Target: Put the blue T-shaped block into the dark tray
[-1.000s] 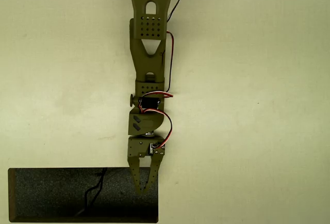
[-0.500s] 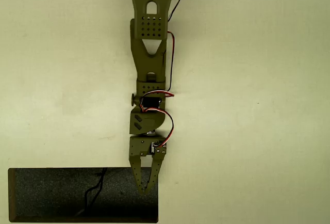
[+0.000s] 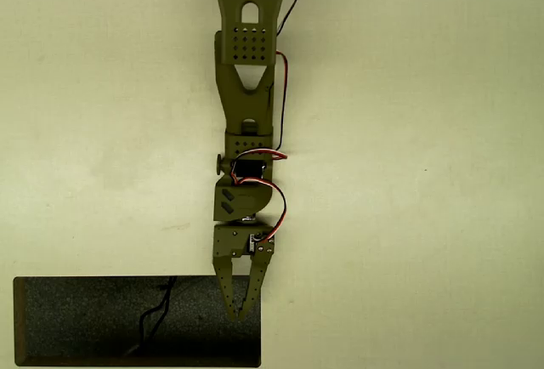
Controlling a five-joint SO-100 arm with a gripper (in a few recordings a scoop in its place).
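Overhead, gripper fingertips together, above dark tray's right end

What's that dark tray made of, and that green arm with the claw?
The dark tray looks like black foam or felt: a matte, speckled floor with a bevelled rim, though the look leaves it open. The arm and its claw look like olive-green moulded or printed plastic, matte, with perforated holes and cut-out slots.

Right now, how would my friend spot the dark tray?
Look along the pale table to its bottom left corner. The dark tray lies there, wide, black and speckled, beneath the olive arm's pincer. A thin crack-like line crosses its floor.
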